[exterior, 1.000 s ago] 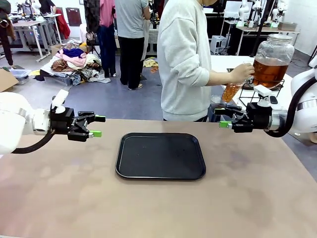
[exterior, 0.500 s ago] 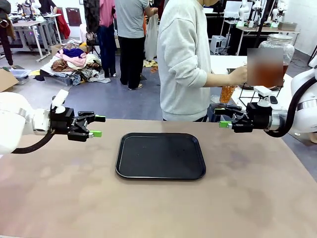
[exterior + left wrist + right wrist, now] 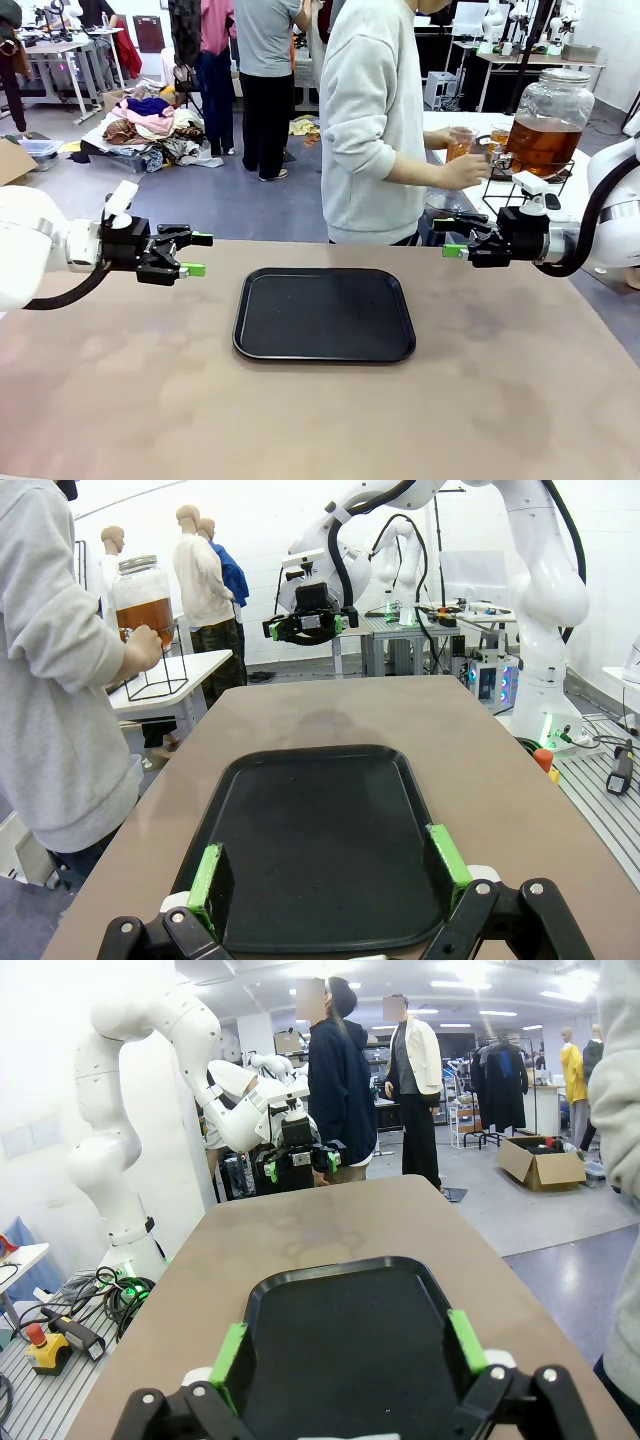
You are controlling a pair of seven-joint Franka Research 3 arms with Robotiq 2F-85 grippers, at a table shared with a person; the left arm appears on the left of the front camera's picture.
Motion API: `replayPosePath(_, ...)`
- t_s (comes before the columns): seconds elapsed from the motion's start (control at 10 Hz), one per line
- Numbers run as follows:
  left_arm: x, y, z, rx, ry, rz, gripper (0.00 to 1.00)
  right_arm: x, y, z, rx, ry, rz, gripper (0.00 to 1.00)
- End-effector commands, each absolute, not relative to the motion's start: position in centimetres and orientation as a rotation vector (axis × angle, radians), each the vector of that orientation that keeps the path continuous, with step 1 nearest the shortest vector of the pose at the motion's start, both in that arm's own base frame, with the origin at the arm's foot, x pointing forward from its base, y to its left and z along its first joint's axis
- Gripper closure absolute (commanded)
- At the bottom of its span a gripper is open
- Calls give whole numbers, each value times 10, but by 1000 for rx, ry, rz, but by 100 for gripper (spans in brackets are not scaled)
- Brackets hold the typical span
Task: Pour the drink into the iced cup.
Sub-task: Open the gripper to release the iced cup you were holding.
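Person's hand (image 3: 466, 170) has come off the dispenser jar (image 3: 545, 120) tap, cup (image 3: 459, 144) now raised with amber drink (image 3: 541, 145) inside at 2 o'clock of the tray (image 3: 325, 313); pour looks finished; left hand (image 3: 196, 254) and right hand (image 3: 449, 237) hang fully open, empty, over the desk (image 3: 320, 410).

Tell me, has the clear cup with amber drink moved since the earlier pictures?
Yes. The clear cup went up and left, away from the big round glass dispenser jar.

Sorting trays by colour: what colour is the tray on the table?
Black tray, plain, clearest in the front view.
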State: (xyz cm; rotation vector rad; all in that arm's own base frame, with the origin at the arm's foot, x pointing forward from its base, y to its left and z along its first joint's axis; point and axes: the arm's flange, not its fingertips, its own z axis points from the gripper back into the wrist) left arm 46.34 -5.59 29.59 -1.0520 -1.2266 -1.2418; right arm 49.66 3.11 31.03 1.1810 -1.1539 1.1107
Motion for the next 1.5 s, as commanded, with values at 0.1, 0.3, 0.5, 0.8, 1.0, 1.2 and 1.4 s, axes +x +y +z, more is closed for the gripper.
replayPosePath(0.1, 464, -58, 298, -1047, -1225, -1231, 0, 497, 32, 314, 1187, -1146, 1106, 0)
replayPosePath(0.3, 464, -58, 298, -1047, -1225, -1231, 0, 497, 32, 314, 1187, -1146, 1106, 0)
replayPosePath(0.5, 464, -58, 298, -1047, -1225, -1231, 0, 497, 32, 314, 1187, -1146, 1106, 0)
replayPosePath(0.8, 464, -58, 298, -1047, -1225, -1231, 0, 497, 32, 314, 1187, -1146, 1106, 0)
replayPosePath(1.0, 464, -58, 298, -1047, -1225, -1231, 0, 497, 32, 314, 1187, -1146, 1106, 0)
replayPosePath(1.2, 464, -58, 298, -1047, -1225, -1231, 0, 497, 32, 314, 1187, -1146, 1106, 0)
replayPosePath(1.4, 464, -58, 298, -1047, -1225, -1231, 0, 497, 32, 314, 1187, -1146, 1106, 0)
